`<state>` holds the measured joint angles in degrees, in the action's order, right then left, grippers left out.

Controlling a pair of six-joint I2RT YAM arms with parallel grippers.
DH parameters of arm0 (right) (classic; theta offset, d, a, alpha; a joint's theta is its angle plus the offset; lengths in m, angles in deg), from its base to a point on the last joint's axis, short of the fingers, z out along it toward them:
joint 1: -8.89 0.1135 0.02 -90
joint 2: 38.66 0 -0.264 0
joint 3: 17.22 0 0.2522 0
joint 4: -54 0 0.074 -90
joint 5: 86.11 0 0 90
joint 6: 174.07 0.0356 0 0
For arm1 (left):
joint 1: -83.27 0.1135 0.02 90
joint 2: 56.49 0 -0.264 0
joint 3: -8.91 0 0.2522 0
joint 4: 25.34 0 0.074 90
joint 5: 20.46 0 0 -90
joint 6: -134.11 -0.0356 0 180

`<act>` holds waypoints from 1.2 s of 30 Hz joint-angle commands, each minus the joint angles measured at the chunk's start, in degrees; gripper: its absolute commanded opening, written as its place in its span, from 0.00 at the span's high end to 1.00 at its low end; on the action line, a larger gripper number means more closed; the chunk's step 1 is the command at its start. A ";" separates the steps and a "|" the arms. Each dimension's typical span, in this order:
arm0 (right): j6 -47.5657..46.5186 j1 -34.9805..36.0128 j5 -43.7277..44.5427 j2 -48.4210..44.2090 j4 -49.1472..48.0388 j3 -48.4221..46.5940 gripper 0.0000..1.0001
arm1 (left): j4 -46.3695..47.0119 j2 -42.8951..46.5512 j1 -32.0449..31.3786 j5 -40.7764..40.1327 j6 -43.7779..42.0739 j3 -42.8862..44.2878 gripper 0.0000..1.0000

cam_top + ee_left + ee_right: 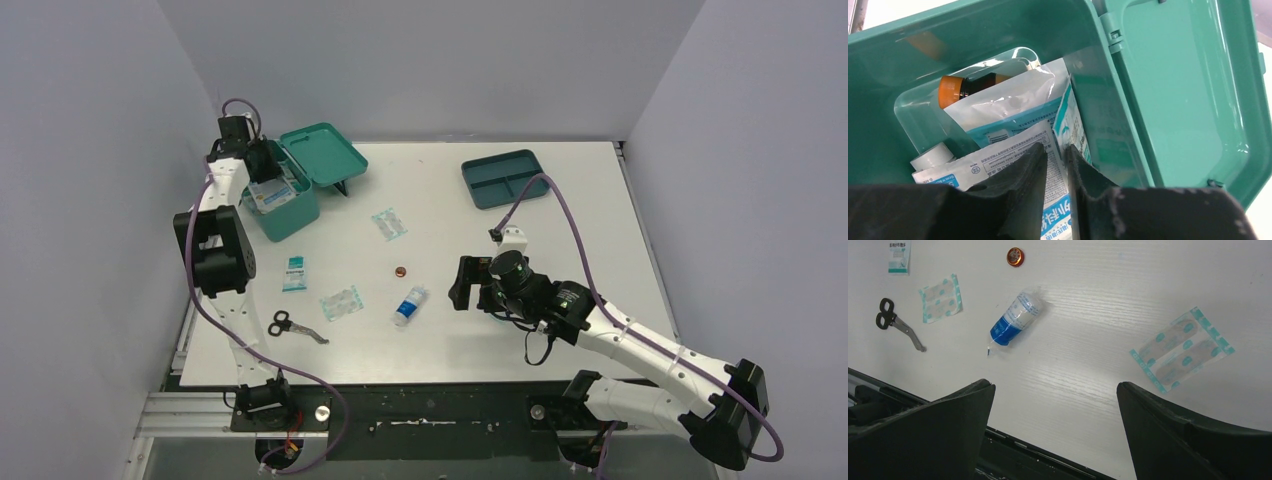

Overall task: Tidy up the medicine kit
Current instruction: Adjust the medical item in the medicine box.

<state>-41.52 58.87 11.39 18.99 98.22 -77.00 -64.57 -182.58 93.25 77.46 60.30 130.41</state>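
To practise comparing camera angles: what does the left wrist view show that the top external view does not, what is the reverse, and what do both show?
Only the left wrist view: a dark bottle with an orange cap and a small white roll. Only the top external view: black-handled metal scissors, a blue-and-white roll in clear plastic wrap, a dark teal divided plastic tray and the right end effector, open. Both: the teal-green rectangular plastic medicine kit, lid open, holding white-and-blue printed packets.
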 commanded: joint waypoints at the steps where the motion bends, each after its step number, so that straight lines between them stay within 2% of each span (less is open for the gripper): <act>1: -0.32 0.39 2.60 -0.65 -1.88 -2.38 0.00 | 3.53 -0.21 0.57 2.00 0.29 2.54 0.84; 4: -0.27 0.39 2.52 -0.69 -2.41 -2.06 0.00 | 3.39 -0.22 0.61 1.55 0.08 1.98 0.88; 8: -0.42 0.43 2.51 -0.56 -2.51 -2.14 0.00 | 2.05 -0.07 1.19 0.81 -0.10 2.56 1.00; 15: -0.96 0.39 1.50 0.71 -3.28 -2.49 0.00 | -0.14 1.57 3.22 -1.14 0.28 3.02 1.00; 21: -1.67 0.39 1.38 1.28 -3.67 -3.19 0.00 | -2.71 -0.22 4.87 1.44 0.10 4.64 1.00; 28: -2.81 0.40 0.84 2.22 -3.45 -4.33 0.00 | -3.02 -2.41 4.37 4.36 -1.12 4.96 0.93; 34: -3.70 0.39 0.87 3.19 -3.10 -5.88 0.00 | -3.03 -2.07 4.00 5.96 -1.16 6.81 0.92; 36: -3.62 0.41 0.99 3.05 -3.17 -5.65 0.00 | -3.98 -2.59 3.97 5.96 -1.07 7.99 0.86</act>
<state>-44.19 58.87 11.55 22.03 96.93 -80.43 -67.85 -184.46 97.33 81.05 59.95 133.60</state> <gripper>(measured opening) 0.999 0.095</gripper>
